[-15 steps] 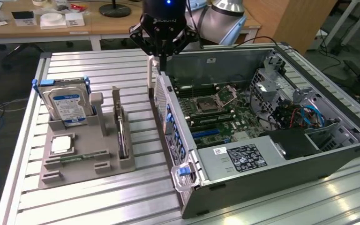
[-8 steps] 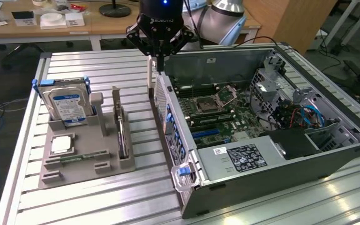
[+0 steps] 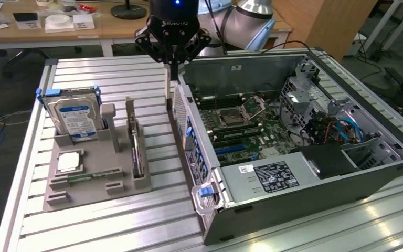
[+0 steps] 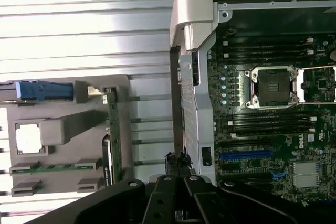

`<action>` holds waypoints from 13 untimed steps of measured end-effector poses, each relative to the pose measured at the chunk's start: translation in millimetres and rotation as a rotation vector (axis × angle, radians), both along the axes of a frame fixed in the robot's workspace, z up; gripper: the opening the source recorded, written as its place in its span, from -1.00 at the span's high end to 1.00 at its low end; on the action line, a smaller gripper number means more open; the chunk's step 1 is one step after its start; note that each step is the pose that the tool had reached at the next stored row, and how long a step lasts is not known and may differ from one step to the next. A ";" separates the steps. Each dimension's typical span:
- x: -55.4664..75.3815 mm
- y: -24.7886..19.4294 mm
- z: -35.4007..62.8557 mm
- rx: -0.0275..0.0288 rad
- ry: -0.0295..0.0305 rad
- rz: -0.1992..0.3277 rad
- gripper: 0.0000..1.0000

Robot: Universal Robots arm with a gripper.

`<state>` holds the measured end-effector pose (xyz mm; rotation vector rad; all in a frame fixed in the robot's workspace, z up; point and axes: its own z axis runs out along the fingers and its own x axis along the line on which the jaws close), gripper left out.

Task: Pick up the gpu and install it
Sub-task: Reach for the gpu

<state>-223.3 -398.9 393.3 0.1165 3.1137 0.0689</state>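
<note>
Graphics card (image 3: 137, 152) edge-up in rack (image 3: 93, 191) looked light, stiff, fragile; grip top edge. Gripper (image 3: 176, 67) hung over case (image 3: 341, 181), fingers together, empty.

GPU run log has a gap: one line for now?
gpu: on edge in tray | hand: above case wall, off gpu

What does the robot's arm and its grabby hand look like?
The gripper is black, with white lettering across its body and a small blue light above. Its fingers are black jointed bars. The arm behind it is silvery grey with rounded joints.
</note>
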 end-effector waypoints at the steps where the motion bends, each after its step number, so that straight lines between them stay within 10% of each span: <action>1: -1.3 0.0 0.0 0.0000 0.0000 0.000 0.79; 13: -15.1 0.0 0.0 0.0000 0.0000 0.000 0.79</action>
